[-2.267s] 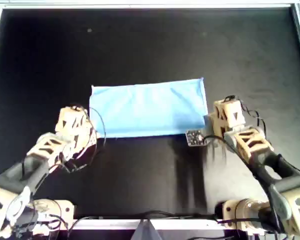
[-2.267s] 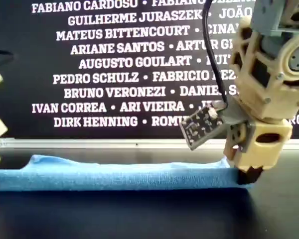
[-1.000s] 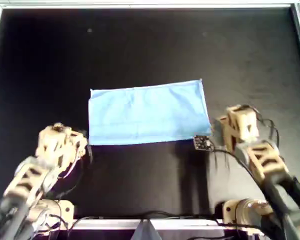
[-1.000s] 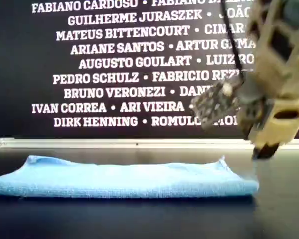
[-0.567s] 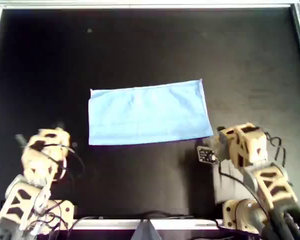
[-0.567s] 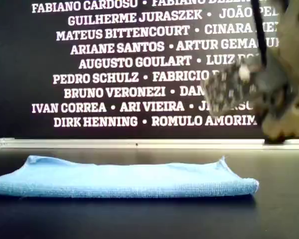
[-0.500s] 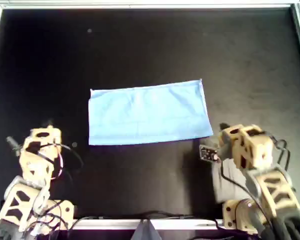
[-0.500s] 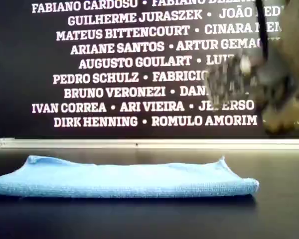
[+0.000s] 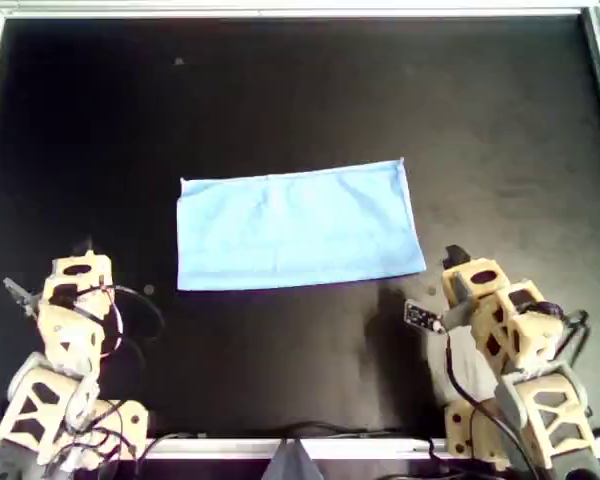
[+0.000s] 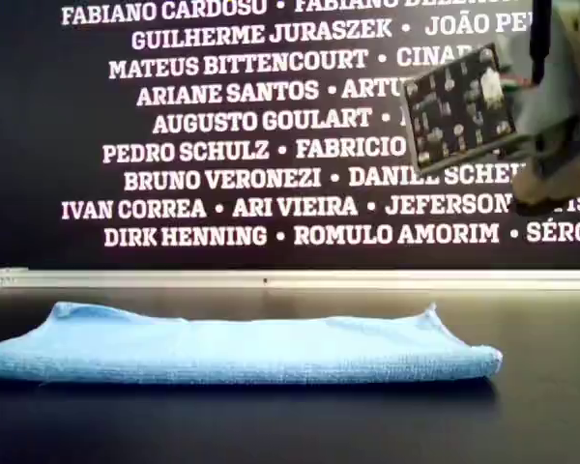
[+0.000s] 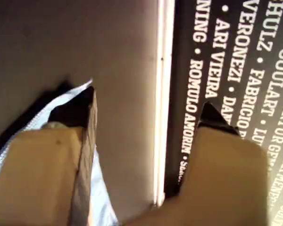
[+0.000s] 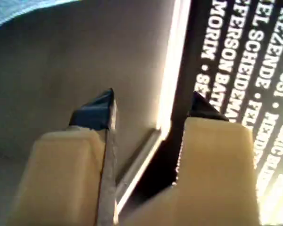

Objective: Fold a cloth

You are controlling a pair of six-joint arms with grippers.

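The light-blue cloth (image 9: 300, 225) lies flat on the black table as a wide rectangle, folded in two, with the fold at its near edge in the exterior view (image 10: 242, 353). My first gripper (image 9: 75, 258) is open and empty, near the overhead view's lower left, well clear of the cloth. Its wrist view (image 11: 148, 103) shows a cloth corner (image 11: 101, 202) beside one finger. My second gripper (image 9: 457, 265) is open and empty at the overhead view's lower right, raised off the table. Its wrist view (image 12: 153, 96) shows only a cloth edge (image 12: 19, 7).
A metal rail (image 9: 300, 10) frames the black table. A black banner with white names (image 10: 222, 145) stands behind the far edge. A small circuit board (image 10: 459, 106) hangs off the second arm's wrist. Arm bases and cables (image 9: 110, 420) sit along the near edge.
Both grippers have left the cloth's near corners and drawn back toward the near edge. The second gripper has also risen. The cloth has settled flat and stays still.
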